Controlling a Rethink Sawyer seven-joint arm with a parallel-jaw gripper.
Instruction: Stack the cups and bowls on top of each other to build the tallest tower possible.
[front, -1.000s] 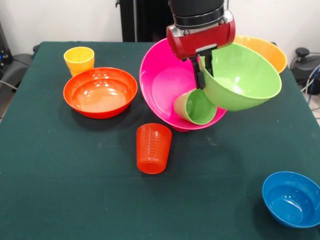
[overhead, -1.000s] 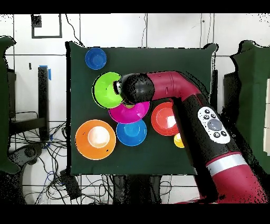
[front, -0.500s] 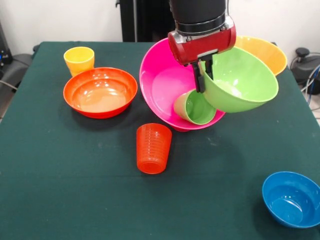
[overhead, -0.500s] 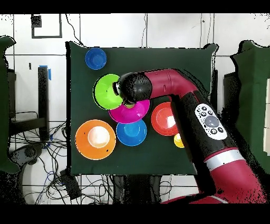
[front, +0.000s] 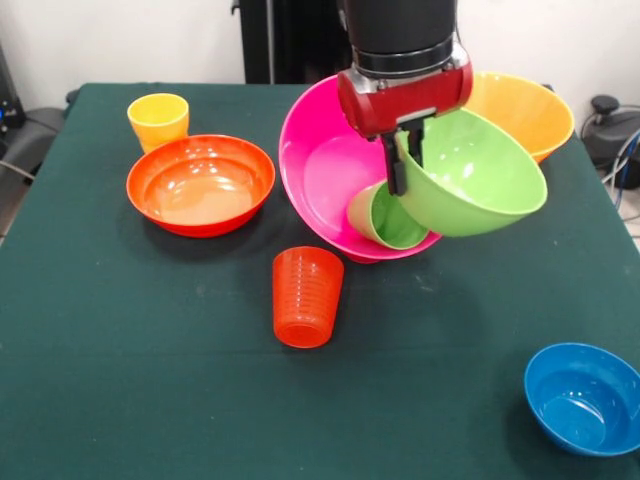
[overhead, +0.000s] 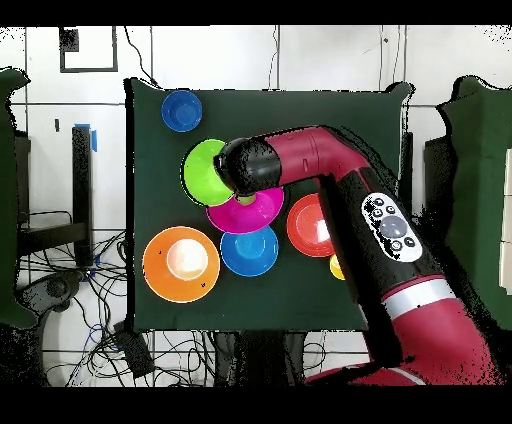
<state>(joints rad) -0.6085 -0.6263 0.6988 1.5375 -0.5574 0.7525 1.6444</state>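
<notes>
The claw (front: 403, 152) is pinched on the left rim of the lime green bowl (front: 470, 180), one finger inside the wall and one outside, and holds it clear of the table, tipped toward the camera; to do this step well, I judge, the bowl wants levelling before it goes down, then lowering straight onto whatever is to carry it, since a tilted bowl set on a slope will slide off. Just beside it on the left, the large pink bowl (front: 325, 160) leans steeply, its mouth turned to the front, with the light green cup (front: 390, 215) lying on its side in the lower lip; that makes a poor base, and righting it first looks the safer course. Behind the lime bowl sits the yellow-orange bowl (front: 520, 105). Farther out stand the ribbed orange-red cup (front: 306, 297), the shallow red-orange bowl (front: 200, 184), the yellow cup (front: 158, 121) and, well apart at the near corner, a blue bowl (front: 582, 398); the view from above shows a second blue bowl (overhead: 249, 250) close by the pink one.
</notes>
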